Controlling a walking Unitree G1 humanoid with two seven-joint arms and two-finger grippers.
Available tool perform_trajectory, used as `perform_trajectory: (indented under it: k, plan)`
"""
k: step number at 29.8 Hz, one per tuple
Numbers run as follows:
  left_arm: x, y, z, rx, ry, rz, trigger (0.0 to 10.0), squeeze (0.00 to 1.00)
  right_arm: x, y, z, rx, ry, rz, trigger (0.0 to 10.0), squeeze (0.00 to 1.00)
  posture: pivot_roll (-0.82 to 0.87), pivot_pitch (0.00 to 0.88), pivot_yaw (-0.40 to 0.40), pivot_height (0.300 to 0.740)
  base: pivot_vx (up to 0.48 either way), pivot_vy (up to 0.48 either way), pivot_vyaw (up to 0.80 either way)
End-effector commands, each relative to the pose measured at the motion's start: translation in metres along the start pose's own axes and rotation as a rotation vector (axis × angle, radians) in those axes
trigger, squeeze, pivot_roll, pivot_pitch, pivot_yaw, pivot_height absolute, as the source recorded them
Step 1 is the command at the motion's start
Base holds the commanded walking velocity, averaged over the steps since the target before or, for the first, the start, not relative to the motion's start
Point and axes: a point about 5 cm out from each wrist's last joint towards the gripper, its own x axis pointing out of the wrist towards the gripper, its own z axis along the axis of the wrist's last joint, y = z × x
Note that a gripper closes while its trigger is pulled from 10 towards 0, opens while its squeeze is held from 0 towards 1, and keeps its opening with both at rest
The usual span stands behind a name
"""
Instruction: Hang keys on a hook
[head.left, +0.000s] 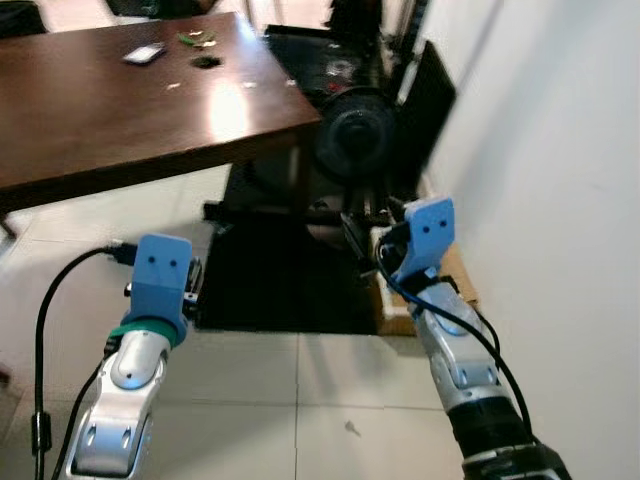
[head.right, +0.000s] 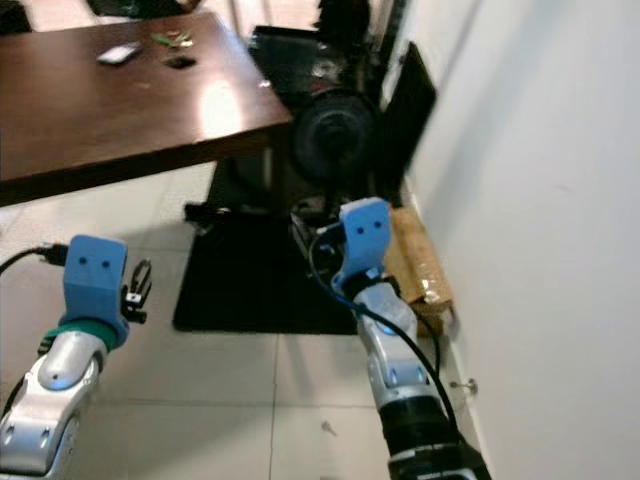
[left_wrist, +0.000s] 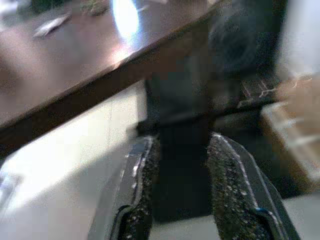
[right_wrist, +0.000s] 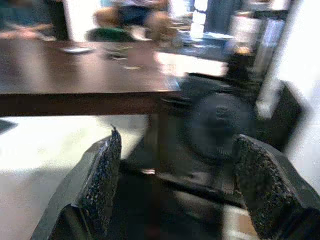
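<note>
Your left gripper (left_wrist: 182, 200) is held level, higher than the table top, fingers a modest gap apart with nothing between them. Your right gripper (right_wrist: 180, 190) is raised near the white wall (head.left: 560, 180), spread wide and empty. The keys (head.left: 197, 39) appear to be the small greenish bunch on the far part of the dark wooden table (head.left: 120, 110), beside a flat silver thing (head.left: 145, 53); the blur keeps you from being sure. A black fan (head.left: 352, 125) stands beyond the table's right corner, over a dark mat (head.left: 270, 280).
</note>
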Motion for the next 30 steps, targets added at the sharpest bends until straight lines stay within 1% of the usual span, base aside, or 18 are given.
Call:
perform_trajectory:
  k: [1,16,19,24,30]
  plan:
    - [-0.0044,0.0084,-0.0110,0.014,0.043,0.027,10.0,0.00,0.0030,0.0077,0.0013,0.007,-0.009,0.019,10.0,0.00,-0.03,0.066,0.075,0.740,0.435,0.000,0.00]
    - [-0.0040,0.0082,-0.0112,0.013,0.044,0.029,10.0,0.00,0.0042,0.0064,0.0008,-0.009,-0.009,0.015,10.0,0.00,-0.03,0.068,0.074,0.740,0.430,0.000,0.00]
    - [-0.0039,0.0084,-0.0113,0.012,0.045,0.031,10.0,0.00,0.0044,0.0061,0.0002,-0.007,-0.005,0.013,10.0,0.00,-0.03,0.068,0.073,0.740,0.382,0.000,-0.54]
    - [-0.0039,0.0096,-0.0113,-0.002,0.050,0.037,10.0,0.00,0.0044,0.0057,0.0000,-0.013,-0.007,0.011,10.0,0.00,-0.03,0.068,0.073,0.740,0.054,0.000,0.00]
    - [-0.0039,0.0091,-0.0104,0.002,0.047,0.033,10.0,0.00,0.0045,0.0060,0.0010,-0.016,-0.012,0.011,10.0,0.00,-0.03,0.069,0.073,0.740,0.000,0.000,0.00]
